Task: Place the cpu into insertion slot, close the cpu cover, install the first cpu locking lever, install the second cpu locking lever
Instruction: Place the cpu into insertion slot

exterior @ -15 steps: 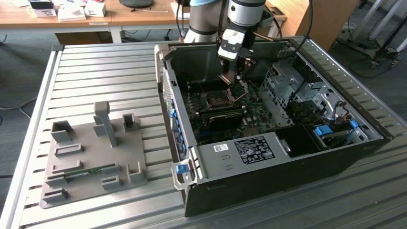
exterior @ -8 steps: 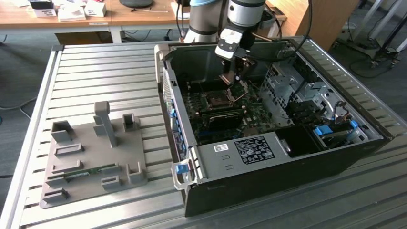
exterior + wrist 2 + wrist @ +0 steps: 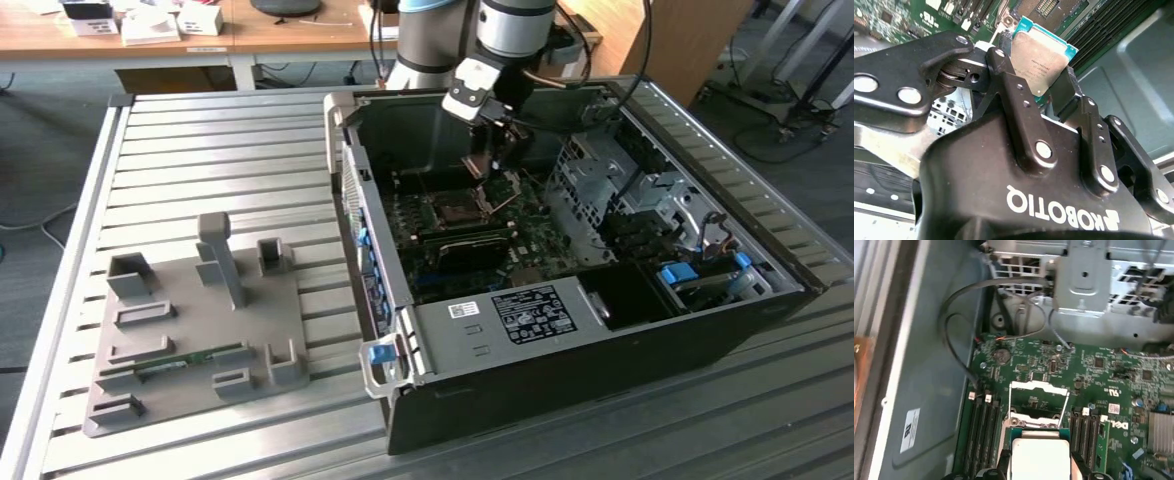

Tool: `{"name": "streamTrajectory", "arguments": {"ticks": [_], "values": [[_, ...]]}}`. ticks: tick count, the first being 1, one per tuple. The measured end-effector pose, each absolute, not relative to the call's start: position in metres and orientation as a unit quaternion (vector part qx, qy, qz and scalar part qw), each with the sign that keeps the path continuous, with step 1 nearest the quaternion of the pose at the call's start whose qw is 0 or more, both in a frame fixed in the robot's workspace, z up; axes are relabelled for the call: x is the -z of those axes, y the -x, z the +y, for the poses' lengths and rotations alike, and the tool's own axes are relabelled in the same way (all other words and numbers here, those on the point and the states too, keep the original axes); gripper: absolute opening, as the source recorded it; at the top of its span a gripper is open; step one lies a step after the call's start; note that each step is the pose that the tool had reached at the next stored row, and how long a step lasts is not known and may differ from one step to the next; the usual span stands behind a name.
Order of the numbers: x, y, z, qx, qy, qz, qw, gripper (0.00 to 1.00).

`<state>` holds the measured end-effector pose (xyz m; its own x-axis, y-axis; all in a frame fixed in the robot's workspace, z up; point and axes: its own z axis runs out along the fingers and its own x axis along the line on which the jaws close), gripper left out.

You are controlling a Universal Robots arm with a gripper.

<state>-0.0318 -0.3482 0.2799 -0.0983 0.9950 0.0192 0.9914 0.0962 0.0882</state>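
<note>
A: Place type?
B: Robotics lab or workshop. Slatted metal desk [image 3: 200,150], robot arm [image 3: 514,25] standing over it.
A: Other cues?
B: Opened computer case [image 3: 574,370], grey parts fixture [image 3: 174,300] on the desk, wooden desk [image 3: 294,35] behind with small boxes [image 3: 150,25].

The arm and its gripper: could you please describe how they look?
The arm is a silver-grey tube with darker joint bands, ending in a pale grey wrist block; a thin black cable loops alongside. The gripper is glossy black, its jaws built from linked bars with round silver pins, with white lettering on the body.
</note>
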Motion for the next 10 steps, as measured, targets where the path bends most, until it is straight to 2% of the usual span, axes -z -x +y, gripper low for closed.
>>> {"name": "streamTrajectory", "arguments": {"ticks": [10], "values": [[-0.2787, 0.0319, -0.3482, -0.038, -0.713, 0.7, 0.025, 0.54]]}}
